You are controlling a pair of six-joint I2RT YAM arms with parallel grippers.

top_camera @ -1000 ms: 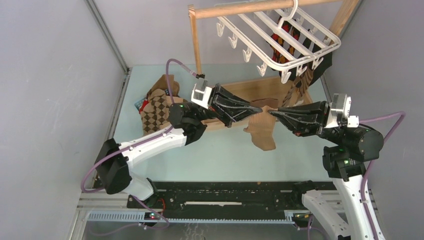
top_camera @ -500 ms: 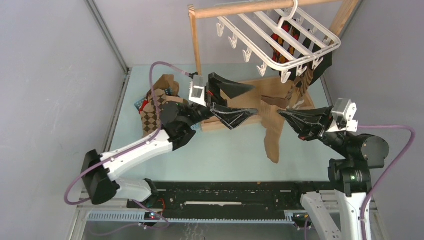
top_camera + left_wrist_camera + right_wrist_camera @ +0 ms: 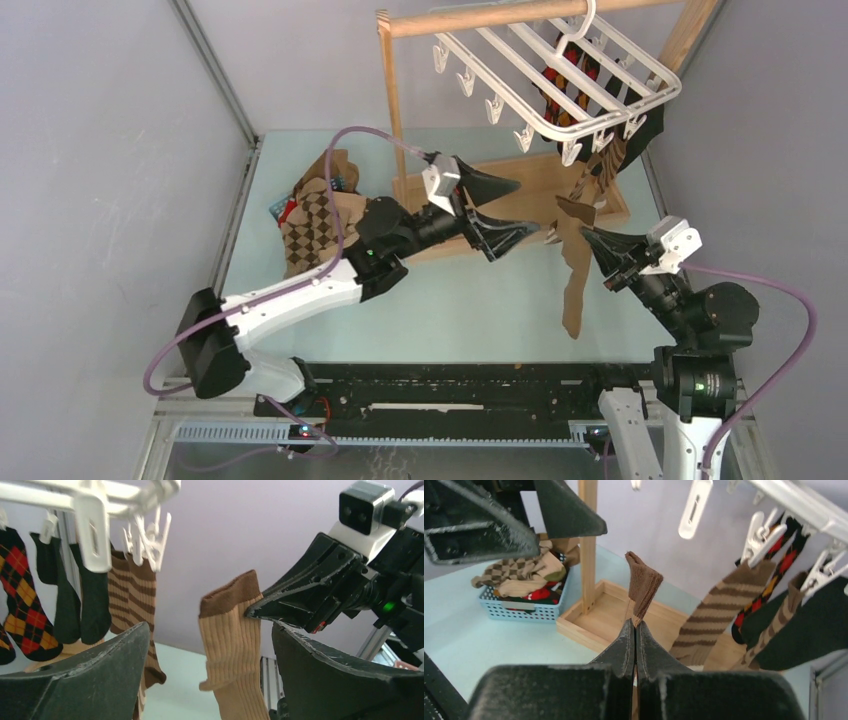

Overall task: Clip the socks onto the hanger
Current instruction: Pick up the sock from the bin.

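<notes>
A plain tan sock (image 3: 572, 275) with a brown cuff (image 3: 643, 582) hangs straight down from my right gripper (image 3: 587, 234), which is shut on it just below the cuff (image 3: 231, 594). My left gripper (image 3: 528, 207) stands wide open just left of the sock, touching nothing; the sock (image 3: 235, 640) hangs beyond the gap between its fingers (image 3: 100, 670). The white hanger (image 3: 560, 75) hangs from the wooden rail above. A striped sock (image 3: 131, 587), black socks (image 3: 82, 605) and a red argyle sock (image 3: 22, 595) hang clipped to its right end. Its left clips (image 3: 466, 82) are empty.
A small blue mesh basket (image 3: 519, 609) at the left holds more socks (image 3: 312, 215). The wooden stand's post (image 3: 390, 90) and its tray-like base (image 3: 520, 180) sit behind both grippers. Grey walls close in on both sides.
My left gripper opened and let go of the tan sock. The right gripper stayed shut on the cuff end and moved down, and the sock swung down and now hangs from it alone.
</notes>
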